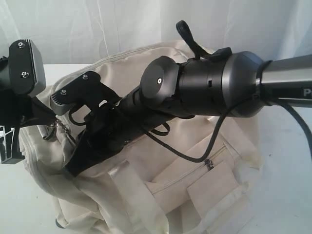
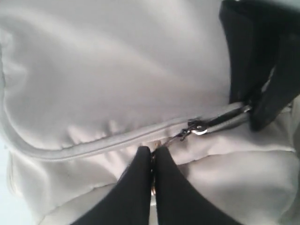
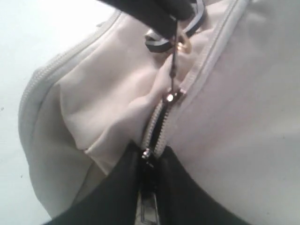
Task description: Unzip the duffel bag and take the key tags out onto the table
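Right wrist view: right pincer (image 3: 151, 157) is pinching one zip slider of the duffel bag (image 3: 234, 140) by its metal pull, fingers nearly together on it. Just beyond it a short dark stretch of zip is gaping, ending at the other zip slider (image 3: 171, 97). From the slider the zip pull (image 3: 173, 61) is running taut into the left pincer (image 2: 152, 152), which is clamping it with both fingers pressed together. A strap ring (image 3: 157, 42) is lying just beside that grip.

Bag is sitting on the bench (image 1: 287, 170) under both arms. Key tags are not showing in any view; presumably they are inside.

Judging the unzip as barely begun.

Risks:
- The pull is thin and could be slipping out of the left fingers if hauled off the line of the track.
- Soft cloth is bunching beside the slider and could be feeding into the teeth and jamming it.
- If the right anchor is giving way, the whole bag would be dragging instead of the zip running.
- The two pincers are working very near each other; a short stroke could be knocking them together.
- The cable (image 1: 195, 156) is drooping onto the bag front, near the pocket zip (image 1: 209, 164), and could be snagging.

Room: the zip is curving round the bag's end seam, close to the bench edge of the fabric. Open bench is lying to the right in the exterior view; the left side is crowded by arm hardware.
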You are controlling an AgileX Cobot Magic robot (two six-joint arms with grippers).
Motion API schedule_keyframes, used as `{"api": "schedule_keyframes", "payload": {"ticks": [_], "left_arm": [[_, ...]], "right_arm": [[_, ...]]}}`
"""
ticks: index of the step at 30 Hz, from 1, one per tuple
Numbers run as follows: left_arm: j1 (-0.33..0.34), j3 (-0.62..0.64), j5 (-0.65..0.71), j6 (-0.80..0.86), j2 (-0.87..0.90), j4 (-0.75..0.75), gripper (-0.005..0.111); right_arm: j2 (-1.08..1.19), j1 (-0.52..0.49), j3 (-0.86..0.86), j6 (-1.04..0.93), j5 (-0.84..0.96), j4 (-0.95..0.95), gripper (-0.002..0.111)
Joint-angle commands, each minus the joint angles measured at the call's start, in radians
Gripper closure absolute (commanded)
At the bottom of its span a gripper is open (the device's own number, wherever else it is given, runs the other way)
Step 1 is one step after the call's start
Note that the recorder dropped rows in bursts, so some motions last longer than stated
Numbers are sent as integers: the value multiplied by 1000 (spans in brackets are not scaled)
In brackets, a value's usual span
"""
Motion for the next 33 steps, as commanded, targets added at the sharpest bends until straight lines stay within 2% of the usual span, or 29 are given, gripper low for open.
{"api": "schedule_keyframes", "payload": {"ticks": [1,6,10,15,20,25,30,33], "left_arm": [[0,-3,-75,-163,9,156,107],[2,-3,-213,-163,26,190,107],[51,-4,-304,-175,64,193,107],[61,-13,-453,-172,125,195,107],[50,-121,-453,-172,223,195,107],[-5,-277,-306,-98,341,195,107],[-59,-367,-310,-92,419,195,107],[-69,-418,-306,-74,449,195,107]], "right_arm": [[-3,2,2,35,126,-31,108],[-3,2,2,35,210,-33,108],[-3,2,2,35,233,-34,108],[-3,2,2,35,248,-34,108],[-3,2,2,35,254,-34,108],[-3,2,2,35,250,-34,108],[-3,2,2,35,250,-34,108],[-3,2,2,35,250,-34,108]]}}
